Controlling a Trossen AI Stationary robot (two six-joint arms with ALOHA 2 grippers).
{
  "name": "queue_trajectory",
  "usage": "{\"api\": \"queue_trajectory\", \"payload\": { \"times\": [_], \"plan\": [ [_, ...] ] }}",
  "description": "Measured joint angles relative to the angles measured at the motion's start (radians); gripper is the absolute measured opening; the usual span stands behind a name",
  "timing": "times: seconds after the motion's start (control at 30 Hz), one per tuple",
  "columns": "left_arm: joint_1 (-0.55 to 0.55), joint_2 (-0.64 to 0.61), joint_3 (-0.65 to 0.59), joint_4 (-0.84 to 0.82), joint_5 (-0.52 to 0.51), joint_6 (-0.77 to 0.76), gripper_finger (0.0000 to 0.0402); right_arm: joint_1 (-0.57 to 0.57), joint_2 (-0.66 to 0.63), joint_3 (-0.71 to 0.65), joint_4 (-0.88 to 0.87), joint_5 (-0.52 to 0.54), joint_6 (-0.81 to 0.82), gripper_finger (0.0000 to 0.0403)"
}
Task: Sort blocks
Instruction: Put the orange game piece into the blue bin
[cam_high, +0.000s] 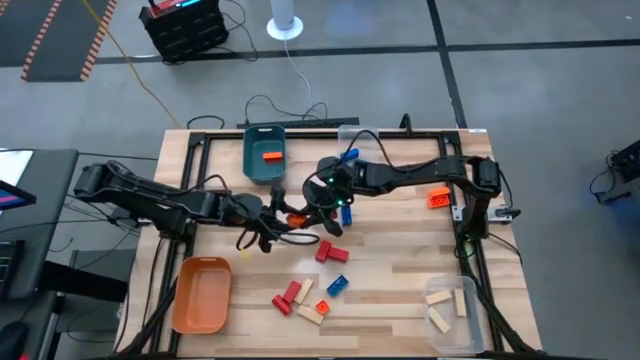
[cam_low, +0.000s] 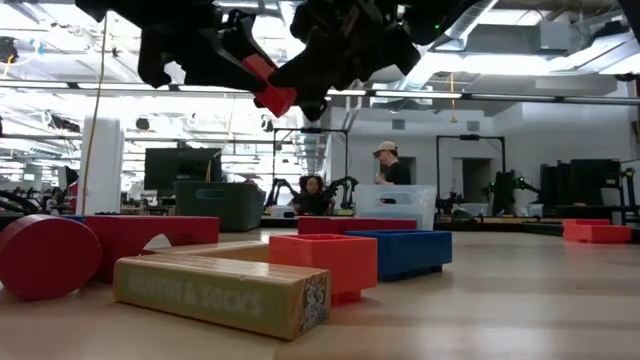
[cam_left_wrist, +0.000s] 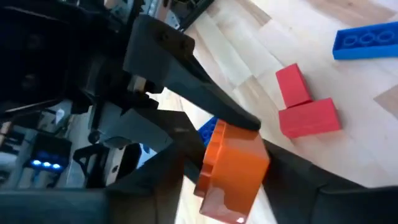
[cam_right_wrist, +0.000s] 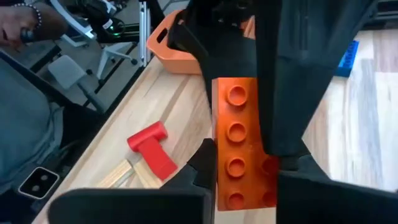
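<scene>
the orange studded block (cam_right_wrist: 242, 149) fills the right wrist view, pinched between the right pincer (cam_right_wrist: 239, 186) fingers, lifted off the bench (cam_high: 400, 270). the left pincer (cam_left_wrist: 239, 155) is right against it, its fingers spread either side of the same block, one finger laid along the block's top edge; whether they already press on it i cannot tell. in the high view both pincers meet mid-bench, the block between them. this looks like a hand-over from right arm to left.

below and just beyond the pincers lie loose blocks: a red pair (cam_high: 331, 252), a blue one (cam_high: 337, 286), more red and pale wood ones (cam_high: 302, 300). the orange bin (cam_high: 201, 292) sits near the left arm's side, the teal bin (cam_high: 264, 152) behind the pincers, the clear bin (cam_high: 452, 312) well apart.

next, by my reading: the left pincer must close firmly before the right lets go, then carry the block to the teal bin.
</scene>
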Motion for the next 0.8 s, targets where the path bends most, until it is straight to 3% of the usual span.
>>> {"api": "queue_trajectory", "payload": {
  "times": [0.2, 0.33, 0.47, 0.53, 0.63, 0.8],
  "plan": [
    [0.000, 0.012, 0.007, -0.020, 0.003, 0.028, 0.0082, 0.003, 0.000, -0.001, -0.001, -0.001, 0.019, 0.0088],
    [0.000, -0.002, 0.007, -0.020, 0.004, -0.013, 0.0081, -0.013, -0.006, 0.000, -0.014, -0.001, 0.027, 0.0124],
    [0.004, -0.035, 0.007, -0.047, -0.034, -0.073, 0.0081, -0.061, -0.066, 0.000, -0.185, 0.037, 0.002, 0.0153],
    [0.021, -0.054, 0.007, -0.066, -0.061, -0.095, 0.0081, -0.087, -0.096, 0.000, -0.297, 0.118, -0.004, 0.0161],
    [0.085, -0.080, 0.008, -0.076, -0.098, -0.151, 0.0081, -0.114, -0.145, 0.000, -0.437, 0.319, -0.001, 0.0164],
    [0.303, -0.074, 0.019, -0.157, -0.127, -0.305, 0.0081, -0.108, -0.183, -0.001, -0.592, 0.622, 0.049, 0.0162]
  ]
}}
